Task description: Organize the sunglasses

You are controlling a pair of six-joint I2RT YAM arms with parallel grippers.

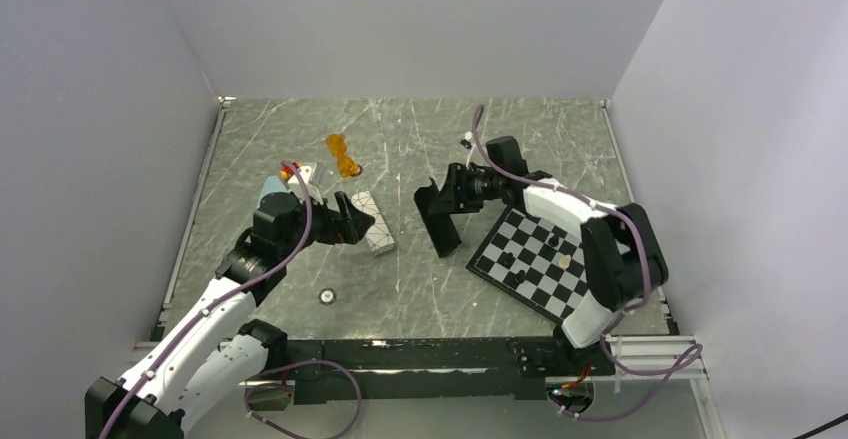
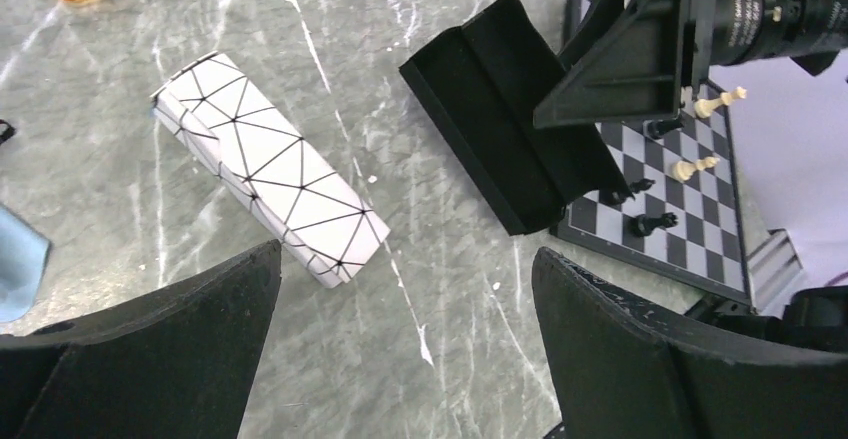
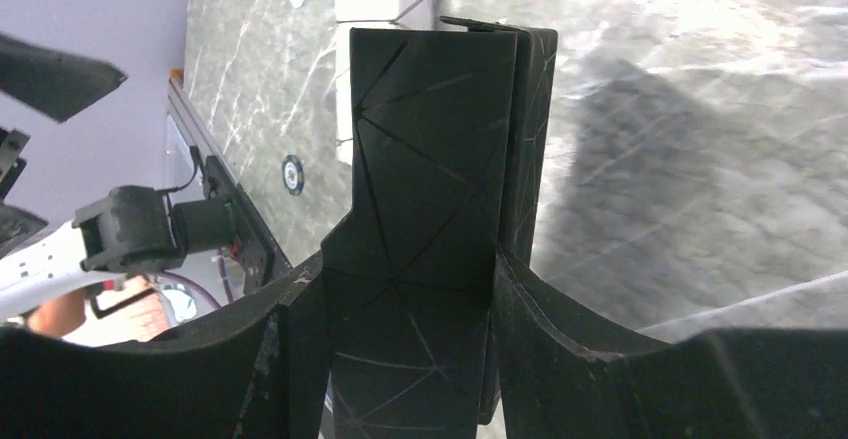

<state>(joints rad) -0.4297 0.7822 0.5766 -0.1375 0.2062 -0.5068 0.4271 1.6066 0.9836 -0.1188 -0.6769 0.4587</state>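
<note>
Plain white walls (image 1: 400, 19), grey marbled tabletop (image 1: 420, 299), even light

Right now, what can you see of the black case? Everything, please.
The black case is a matte oblong box with faint triangular creases on its face. The right tool clamps it across its width, a finger on each long side. It stands tilted, lower end near the corner of the chessboard; whether it touches the table is unclear.
</note>
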